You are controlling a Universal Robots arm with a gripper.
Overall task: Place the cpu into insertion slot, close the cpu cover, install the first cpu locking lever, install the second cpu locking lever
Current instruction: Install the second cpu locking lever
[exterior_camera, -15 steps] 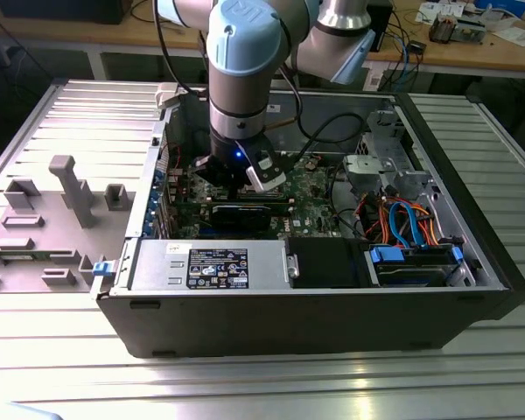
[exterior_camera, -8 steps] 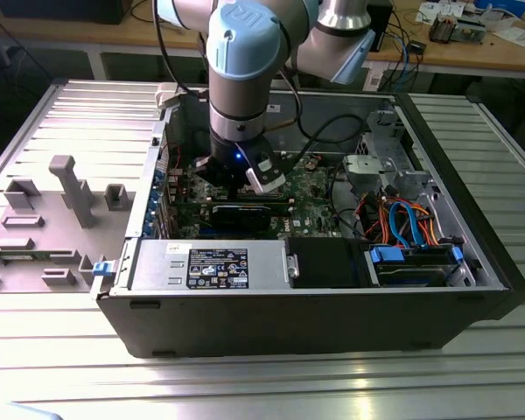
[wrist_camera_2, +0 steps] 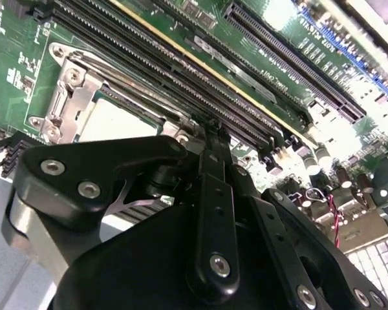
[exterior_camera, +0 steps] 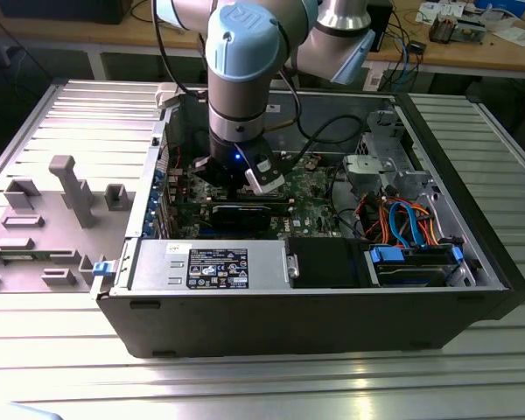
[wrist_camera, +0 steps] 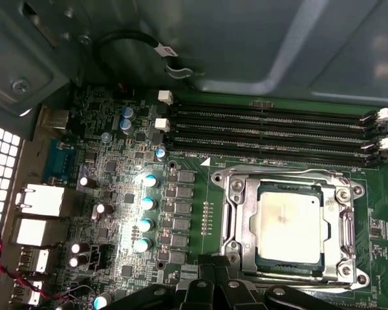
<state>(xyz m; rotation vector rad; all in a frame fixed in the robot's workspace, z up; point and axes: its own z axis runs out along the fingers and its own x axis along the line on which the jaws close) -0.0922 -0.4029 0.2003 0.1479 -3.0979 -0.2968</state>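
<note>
The cpu (wrist_camera: 290, 219) lies flat in its slot on the green board, its pale silver top showing. The cpu cover (wrist_camera: 241, 213) is folded down around it, framing the chip through its window. In the second wrist view the cpu (wrist_camera_2: 113, 123) and the cover (wrist_camera_2: 68, 97) sit just beyond the black fingers. My gripper (wrist_camera: 215, 259) hovers at the socket's near edge, by the cover's corner, with its fingers shut together and nothing visible between them. The gripper (wrist_camera_2: 210, 126) points down at that same edge. A thin metal lever (wrist_camera: 278, 173) runs along the socket's far side.
Black memory slots (wrist_camera: 271, 129) run beside the socket. Capacitors (wrist_camera: 145, 203) and rear ports (wrist_camera: 42, 200) flank it. In the exterior view the arm (exterior_camera: 236, 131) reaches into the open computer case (exterior_camera: 332, 324); a power supply (exterior_camera: 214, 264), drive bay and cables (exterior_camera: 402, 223) line the case.
</note>
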